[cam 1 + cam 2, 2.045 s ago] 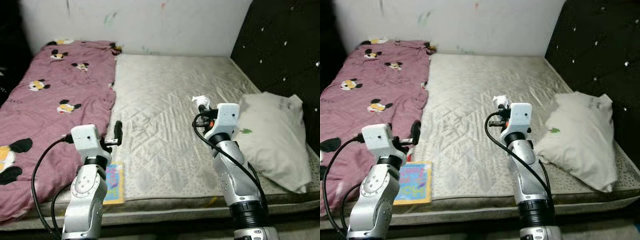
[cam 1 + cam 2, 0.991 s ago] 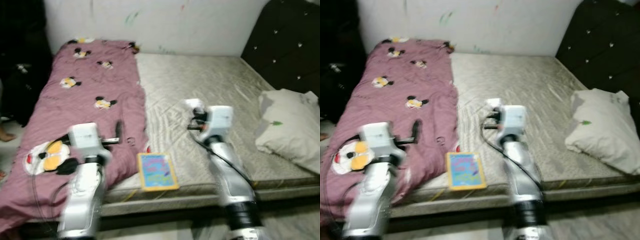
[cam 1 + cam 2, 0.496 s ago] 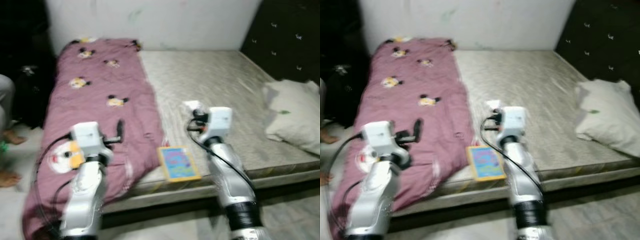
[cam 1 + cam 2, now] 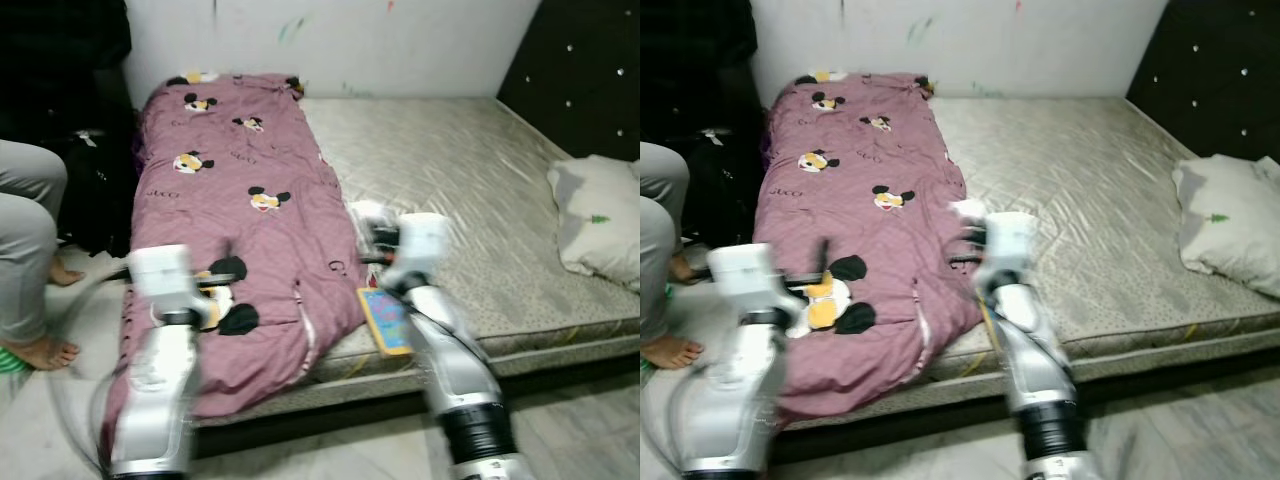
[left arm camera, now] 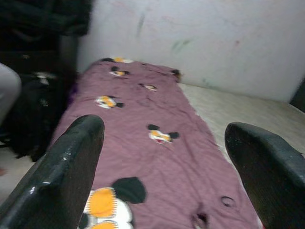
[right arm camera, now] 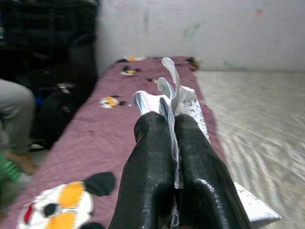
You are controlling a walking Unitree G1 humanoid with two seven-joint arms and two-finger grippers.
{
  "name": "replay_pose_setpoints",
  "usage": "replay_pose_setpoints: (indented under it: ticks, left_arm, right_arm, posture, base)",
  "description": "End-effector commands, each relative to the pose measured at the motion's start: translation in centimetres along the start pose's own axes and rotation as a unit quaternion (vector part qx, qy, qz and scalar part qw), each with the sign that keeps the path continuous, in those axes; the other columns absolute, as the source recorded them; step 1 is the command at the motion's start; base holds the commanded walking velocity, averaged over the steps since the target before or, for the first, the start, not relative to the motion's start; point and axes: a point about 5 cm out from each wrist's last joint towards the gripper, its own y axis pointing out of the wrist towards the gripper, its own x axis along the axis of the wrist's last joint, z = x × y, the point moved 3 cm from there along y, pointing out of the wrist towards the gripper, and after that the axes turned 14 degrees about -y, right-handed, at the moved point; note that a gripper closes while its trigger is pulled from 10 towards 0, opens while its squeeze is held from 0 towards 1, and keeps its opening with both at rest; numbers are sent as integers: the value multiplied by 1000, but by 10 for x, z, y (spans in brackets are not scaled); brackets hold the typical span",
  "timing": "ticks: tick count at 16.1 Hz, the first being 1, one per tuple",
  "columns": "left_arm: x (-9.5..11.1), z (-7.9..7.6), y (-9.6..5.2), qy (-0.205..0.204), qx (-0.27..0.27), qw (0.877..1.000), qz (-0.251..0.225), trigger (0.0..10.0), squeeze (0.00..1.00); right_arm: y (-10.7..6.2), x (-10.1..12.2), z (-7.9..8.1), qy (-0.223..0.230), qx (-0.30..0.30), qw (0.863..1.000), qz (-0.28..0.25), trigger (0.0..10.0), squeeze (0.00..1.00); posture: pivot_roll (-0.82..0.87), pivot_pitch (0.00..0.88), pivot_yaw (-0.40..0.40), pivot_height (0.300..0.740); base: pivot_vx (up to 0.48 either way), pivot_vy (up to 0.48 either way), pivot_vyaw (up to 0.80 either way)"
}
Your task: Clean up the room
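Right end effector (image 6: 174, 138): fingers pressed together on a crumpled white paper scrap (image 6: 174, 98), which sticks out past the fingertips and trails back between them; in the head views it is raised over the bed, at the line where the blanket's edge meets the bare mattress.
Left end effector (image 5: 164, 157): fingers spread wide with nothing between them, held above the blanket's near end; the head views blur it.
Paper scrap: white with faint print, gripped by the right end effector, clear of the bed surface.
Blanket (image 4: 240, 200): mauve with cartoon mouse prints, spread beneath and ahead of the left end effector, covering the bed's left part and drooping over its front edge.
Mattress (image 4: 470, 170): bare, pale, quilted, stretching to the right of the right end effector.
Book (image 4: 385, 320): colourful, flat on the mattress at the front edge, just below the right end effector and beside the blanket's edge.
Pillow (image 4: 600, 220): white, on the mattress well to the right of the right end effector, near the dark headboard (image 4: 590, 70).
Person: a bent leg in grey (image 4: 25, 240) and a bare foot on the floor, left of the left end effector, beside the bed.
Containers: none can be made out.
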Motion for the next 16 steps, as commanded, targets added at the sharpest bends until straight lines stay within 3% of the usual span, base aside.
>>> replay_pose_setpoints:
  ticks: [1,4,11,14,16]
  left_arm:
    - [-2,-13,1,-5,-17,1000,1,10000,0]
    - [-1,-14,0,-2,-16,1000,0,10000,0]
    - [-3,-16,-4,-2,-18,1000,4,10000,0]
    - [-4,-16,-4,-13,-17,1000,11,10000,0]
    - [-4,-17,-4,-15,-23,1000,10,10000,0]
  right_arm:
    - [-2,0,-15,-7,-16,1000,2,10000,0]
    - [-4,2,-9,-15,5,1000,-7,10000,0]
    - [-9,-2,-6,-17,13,1000,0,10000,0]
    - [-8,-2,-6,-15,14,1000,2,10000,0]
    - [-7,-2,-7,-15,13,1000,2,10000,0]
  posture:
    - [-39,8,-66,740]
    - [-40,14,-70,740]
    - [-40,47,-80,740]
    - [-39,46,-81,740]
    - [-38,44,-79,740]
  base:
    - [0,0,0]
    - [0,0,0]
    - [0,0,800]
    - [0,0,0]
    - [0,399,0]
